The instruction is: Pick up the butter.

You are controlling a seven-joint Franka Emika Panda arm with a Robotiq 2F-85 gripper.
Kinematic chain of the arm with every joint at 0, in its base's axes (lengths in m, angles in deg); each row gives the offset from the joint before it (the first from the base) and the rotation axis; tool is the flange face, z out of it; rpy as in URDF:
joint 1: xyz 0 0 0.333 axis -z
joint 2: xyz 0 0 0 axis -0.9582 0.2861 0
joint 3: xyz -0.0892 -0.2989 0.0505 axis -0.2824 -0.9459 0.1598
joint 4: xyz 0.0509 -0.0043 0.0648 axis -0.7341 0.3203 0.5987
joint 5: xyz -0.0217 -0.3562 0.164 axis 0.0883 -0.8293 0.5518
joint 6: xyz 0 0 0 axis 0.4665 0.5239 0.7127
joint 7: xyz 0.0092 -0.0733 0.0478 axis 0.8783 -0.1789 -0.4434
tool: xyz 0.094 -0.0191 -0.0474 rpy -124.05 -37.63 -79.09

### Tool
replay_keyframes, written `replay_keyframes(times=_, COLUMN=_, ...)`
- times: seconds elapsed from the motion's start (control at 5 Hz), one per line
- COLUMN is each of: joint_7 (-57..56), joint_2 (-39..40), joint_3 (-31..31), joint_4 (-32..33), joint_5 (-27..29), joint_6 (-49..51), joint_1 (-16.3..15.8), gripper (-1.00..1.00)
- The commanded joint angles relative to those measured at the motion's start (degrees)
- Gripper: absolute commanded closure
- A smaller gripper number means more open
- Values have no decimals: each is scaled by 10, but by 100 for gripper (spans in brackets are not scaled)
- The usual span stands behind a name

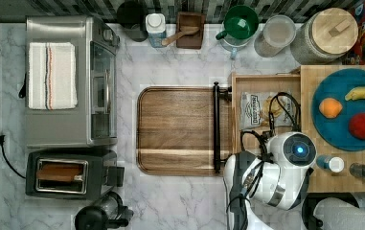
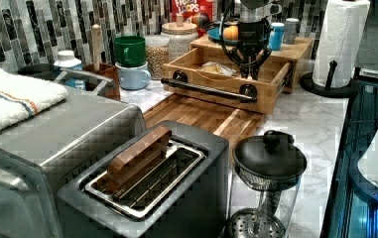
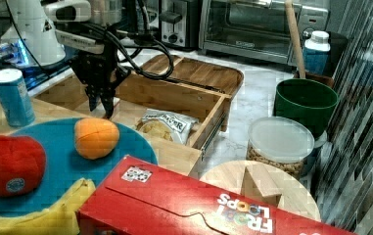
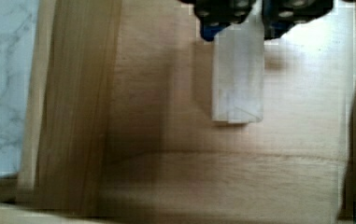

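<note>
The butter [image 4: 238, 79] lies on the floor of the open wooden drawer [image 1: 236, 103] — its far end cut off between the fingers of the end effector [image 4: 256, 18], which straddle it; whether they press it is unclear. In the right view the arm hides the stick. Beside it in the drawer lies a chip bag [image 3: 167, 125], print unreadable. Behind the drawer, a cereal box [image 3: 194, 208] reads "Froot Loops".

White marble counter [image 1: 180, 196] beneath a striped mosaic-tile wall [image 2: 37, 29]
</note>
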Motion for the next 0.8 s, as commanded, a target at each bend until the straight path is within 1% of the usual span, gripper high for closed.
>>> replay_keyframes(times=0.2, joint_7=-68, joint_2=-58, joint_3=18, joint_4=-86, joint_5=-1, joint_6=122, joint_1=-5, gripper=100)
replay_keyframes(times=0.4, joint_7=-78, joint_2=-73, joint_3=14, joint_4=-74, joint_5=-39, joint_6=76, joint_1=-7, gripper=100)
replay_keyframes(times=0.6, joint_7=-95, joint_2=-61, joint_3=16, joint_4=-143, joint_5=-46, joint_6=154, joint_1=-12, gripper=100)
replay_keyframes(times=0.8, joint_7=-125, joint_2=-44, joint_3=16, joint_4=-229, joint_5=-29, joint_6=254, joint_1=-15, gripper=100)
